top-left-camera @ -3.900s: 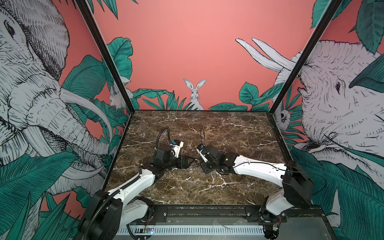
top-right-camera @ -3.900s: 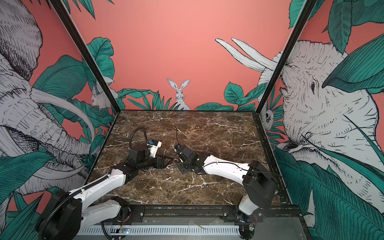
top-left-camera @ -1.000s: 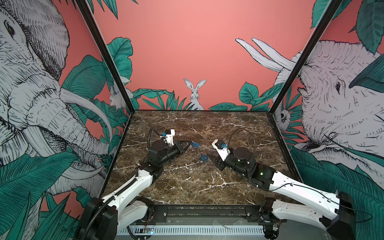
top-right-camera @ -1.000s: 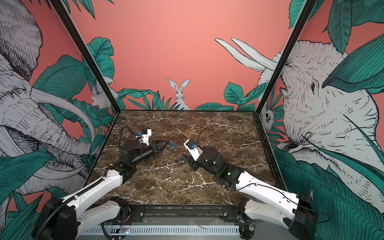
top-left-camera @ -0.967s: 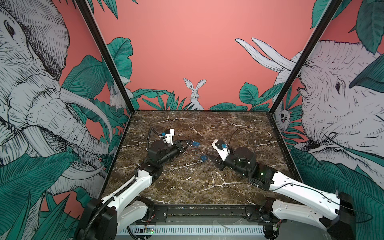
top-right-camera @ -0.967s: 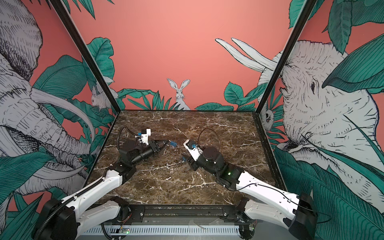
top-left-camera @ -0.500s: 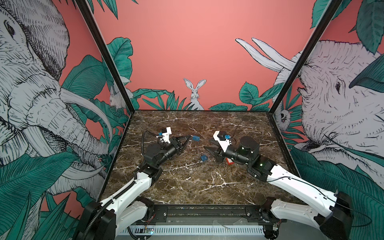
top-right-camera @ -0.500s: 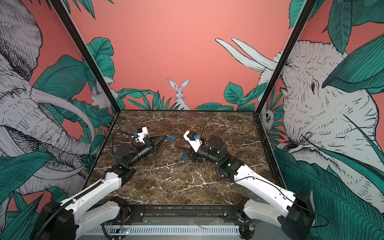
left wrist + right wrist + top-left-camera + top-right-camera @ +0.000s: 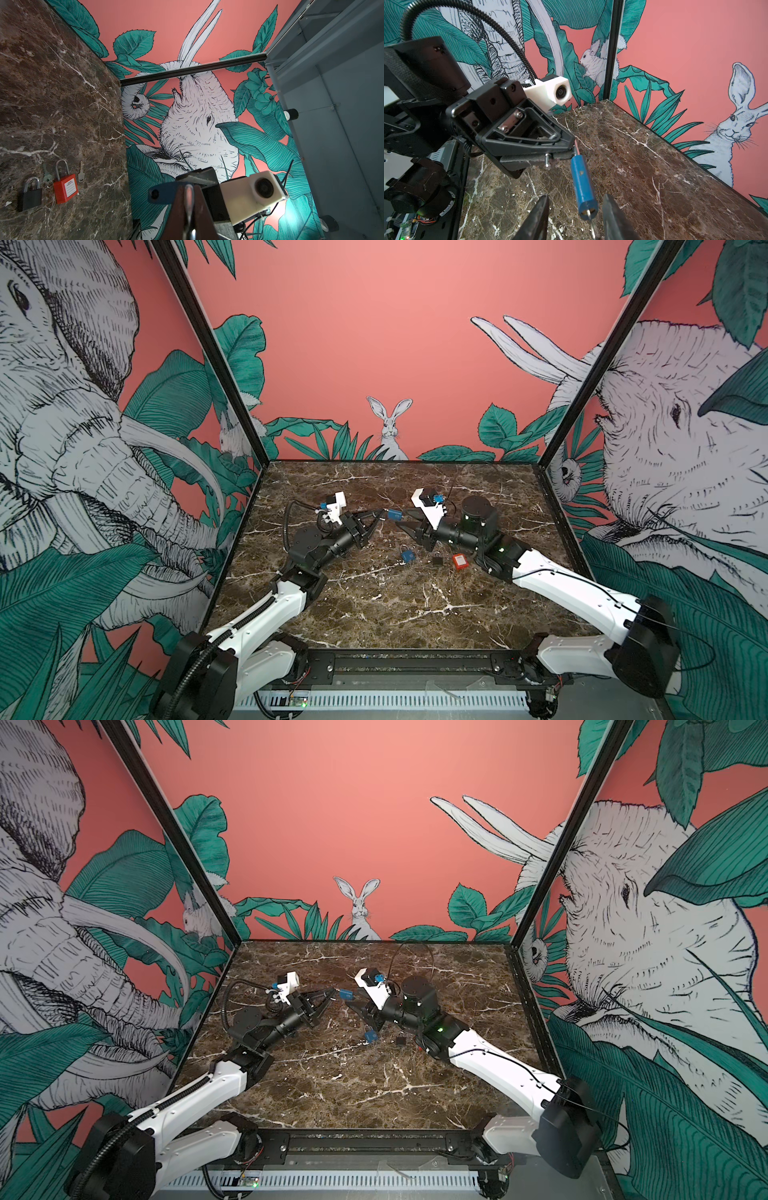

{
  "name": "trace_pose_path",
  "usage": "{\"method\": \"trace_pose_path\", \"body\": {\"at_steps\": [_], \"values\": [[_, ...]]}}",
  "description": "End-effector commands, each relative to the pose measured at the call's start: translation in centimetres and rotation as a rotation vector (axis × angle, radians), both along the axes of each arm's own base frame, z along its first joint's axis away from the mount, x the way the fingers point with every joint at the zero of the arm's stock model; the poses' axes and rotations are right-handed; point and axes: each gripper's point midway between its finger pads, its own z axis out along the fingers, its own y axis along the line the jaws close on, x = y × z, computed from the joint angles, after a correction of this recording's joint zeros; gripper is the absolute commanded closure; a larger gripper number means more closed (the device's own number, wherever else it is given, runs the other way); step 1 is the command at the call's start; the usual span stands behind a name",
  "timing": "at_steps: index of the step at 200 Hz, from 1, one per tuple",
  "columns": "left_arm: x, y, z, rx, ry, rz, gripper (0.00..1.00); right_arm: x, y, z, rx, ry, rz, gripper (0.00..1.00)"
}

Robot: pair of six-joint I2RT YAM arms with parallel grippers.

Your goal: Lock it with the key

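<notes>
Plainly the key (image 9: 592, 226), a thin metal sliver as far as I can make out, sticks from the end of the blue padlock (image 9: 583, 185). That end hangs in the air above the back half of the table (image 9: 415, 614), between the two arms. The left gripper (image 9: 379, 514) is clamped together on the padlock's hoop, a narrow hold, so the body can swing or twist.

The right gripper (image 9: 576, 199) has its jaws apart, one on each side of the key end, touching nothing. If they close where they stand, they likely pinch the blue body rather than the key. A turn would then wrench the padlock round in the left hold, or out of it. A glancing touch could also knock the key loose.

Below on the table lie a spare blue padlock (image 9: 408, 556), a black padlock (image 9: 437, 560) and a red padlock (image 9: 459, 561); a drop would land among them.

Against a second ago, the right gripper stands farther back and, it seems, higher. The right jaws are narrower, and the right arm no longer hides the red padlock.
</notes>
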Motion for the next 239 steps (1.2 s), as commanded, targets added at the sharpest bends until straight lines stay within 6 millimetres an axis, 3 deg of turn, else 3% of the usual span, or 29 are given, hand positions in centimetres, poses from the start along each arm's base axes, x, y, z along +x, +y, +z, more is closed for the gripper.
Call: {"method": "trace_pose_path", "body": {"at_steps": [1, 29, 44, 181, 219, 239], "values": [[-1.1, 0.1, 2.2, -0.047, -0.074, -0.023, 1.00, 0.3, 0.2, 2.7, 0.071, -0.054, 0.012, 0.61], [-1.0, 0.2, 1.8, -0.048, -0.071, -0.014, 1.00, 0.3, 0.5, 2.9, 0.079, -0.041, 0.030, 0.77], [-0.9, 0.2, 1.8, -0.048, -0.073, -0.014, 1.00, 0.3, 0.6, 2.8, 0.082, -0.034, 0.034, 0.80], [-1.0, 0.2, 2.3, -0.070, -0.097, -0.018, 1.00, 0.1, 1.6, 0.7, 0.094, 0.054, 0.084, 0.79], [-0.8, 0.0, 1.6, -0.060, -0.090, -0.019, 1.00, 0.0, 1.7, 0.6, 0.099, 0.067, 0.094, 1.00], [-0.7, -0.2, 1.0, -0.035, -0.095, -0.021, 1.00, -0.3, 1.5, 0.5, 0.105, 0.087, 0.097, 1.00]]}}
